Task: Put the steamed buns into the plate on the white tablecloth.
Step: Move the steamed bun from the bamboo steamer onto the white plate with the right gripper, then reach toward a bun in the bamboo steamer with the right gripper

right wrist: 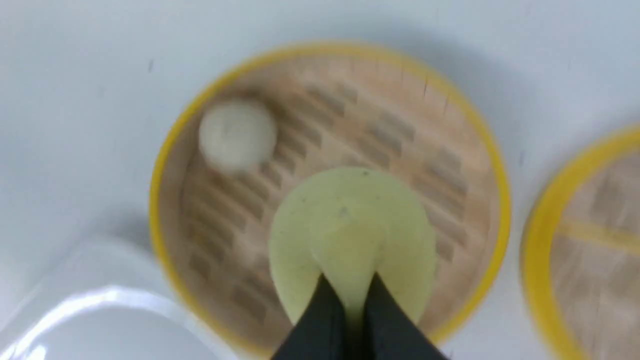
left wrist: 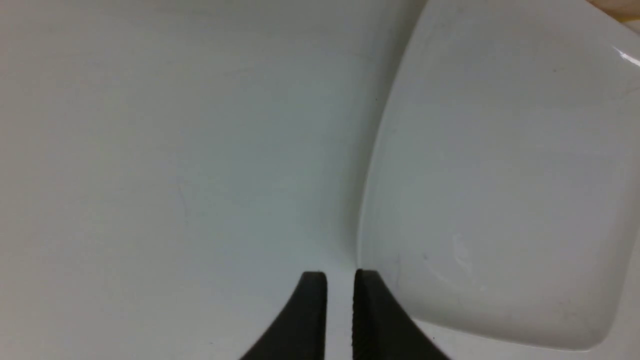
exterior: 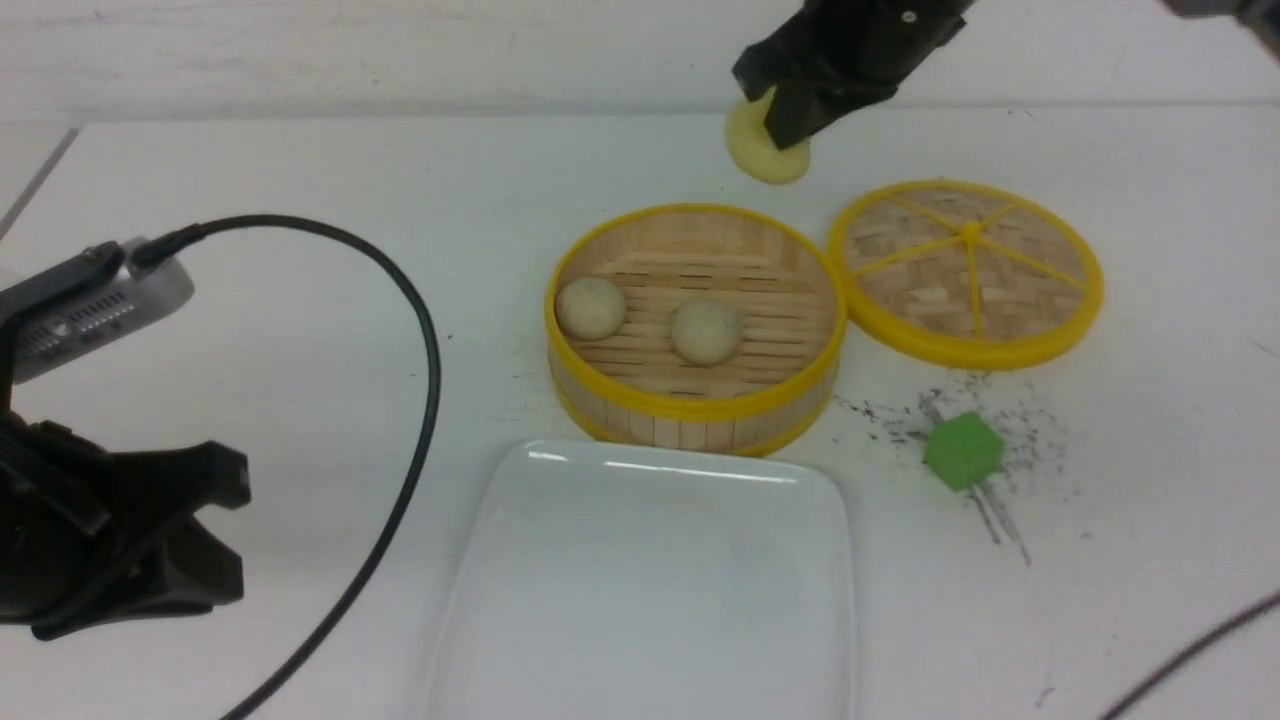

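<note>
My right gripper (exterior: 790, 125) is shut on the pale yellow bun (exterior: 762, 150) and holds it in the air above the far rim of the bamboo steamer (exterior: 690, 405). The wrist view shows the yellow bun (right wrist: 350, 235) pinched between the fingertips over the steamer. Two beige-grey buns (exterior: 590, 307) (exterior: 706, 331) lie inside the steamer; one shows in the right wrist view (right wrist: 237, 132). The white plate (exterior: 650, 590) lies empty in front of the steamer. My left gripper (left wrist: 340, 280) is nearly shut and empty beside the plate's edge (left wrist: 380, 165), low at the left.
The round woven lid (exterior: 968, 270) lies to the right of the steamer. A green cube (exterior: 963, 452) sits on dark scratch marks in front of the lid. A black cable (exterior: 415, 330) loops across the left of the tablecloth (exterior: 300, 160).
</note>
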Robot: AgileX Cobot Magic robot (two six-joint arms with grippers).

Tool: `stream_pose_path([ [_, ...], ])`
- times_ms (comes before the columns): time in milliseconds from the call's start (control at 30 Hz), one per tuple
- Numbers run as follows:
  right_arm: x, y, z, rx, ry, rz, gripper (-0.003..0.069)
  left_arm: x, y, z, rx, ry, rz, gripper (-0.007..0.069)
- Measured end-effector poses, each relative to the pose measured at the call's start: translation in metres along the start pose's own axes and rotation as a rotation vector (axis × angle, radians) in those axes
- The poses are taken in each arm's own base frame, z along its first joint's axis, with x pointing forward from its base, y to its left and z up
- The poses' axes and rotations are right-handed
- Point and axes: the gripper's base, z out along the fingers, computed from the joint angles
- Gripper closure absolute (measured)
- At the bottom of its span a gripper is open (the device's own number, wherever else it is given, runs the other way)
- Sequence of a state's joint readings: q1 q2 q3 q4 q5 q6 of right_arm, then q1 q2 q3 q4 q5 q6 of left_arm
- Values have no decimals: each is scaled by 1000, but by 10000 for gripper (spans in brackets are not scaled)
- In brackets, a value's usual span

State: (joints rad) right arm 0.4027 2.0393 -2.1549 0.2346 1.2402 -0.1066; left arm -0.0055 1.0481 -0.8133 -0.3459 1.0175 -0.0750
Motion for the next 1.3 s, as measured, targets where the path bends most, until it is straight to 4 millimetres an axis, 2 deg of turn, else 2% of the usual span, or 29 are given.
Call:
stream_pose_path([
  [100, 39, 17, 4, -40, 137, 17, 650, 0, 0, 0, 0, 0, 0, 508],
  [167, 75, 32, 22, -79, 270, 23, 646, 0, 0, 0, 0, -4, 1, 505],
  [200, 74, 32, 21, -78, 264, 22, 646, 0, 0, 0, 0, -4, 1, 505],
  [233, 107, 47, 45, -106, 353, 24, 640, -1, 0, 0, 0, -10, 2, 501],
  [367, 145, 62, 87, -98, 369, 13, 598, -2, 0, 0, 0, -18, 3, 497],
  [433, 152, 64, 94, -94, 370, 10, 566, -2, 0, 0, 1, -20, 3, 497],
  [467, 156, 64, 100, -88, 365, 10, 506, -2, 0, 0, 0, -22, 3, 497],
  [567, 154, 63, 102, -82, 347, 10, 405, -3, 0, 0, 1, -34, 3, 497],
  [600, 147, 60, 99, -76, 323, 8, 321, -4, 0, 0, 2, -45, 3, 496],
  [667, 133, 55, 94, -66, 277, 7, 250, -4, 0, 0, 2, -49, 3, 496],
  [700, 129, 54, 92, -63, 264, 4, 243, -4, 0, 0, 2, -49, 3, 496],
  [733, 113, 45, 86, -47, 207, 12, 194, -5, 0, 0, 2, -50, 4, 495],
  [800, 92, 34, 79, -33, 136, 27, 166, -5, 0, 0, 2, -50, 4, 491],
  [967, 55, 19, 78, -11, -1, 40, 158, -5, 0, 0, 2, -54, 4, 485],
  [1067, 31, 13, 100, -1, -97, 40, 174, -6, 0, 0, 3, -61, 4, 482],
  [1100, 29, 12, 103, -1, -99, 40, 175, -6, 0, 0, 3, -61, 4, 482],
  [1200, 23, 5, 135, 17, -98, 28, 193, -7, 0, 0, 1, -79, 6, 479],
  [1300, 26, -1, 154, 33, -74, 20, 212, -8, 0, 0, 0, -83, 6, 479],
])
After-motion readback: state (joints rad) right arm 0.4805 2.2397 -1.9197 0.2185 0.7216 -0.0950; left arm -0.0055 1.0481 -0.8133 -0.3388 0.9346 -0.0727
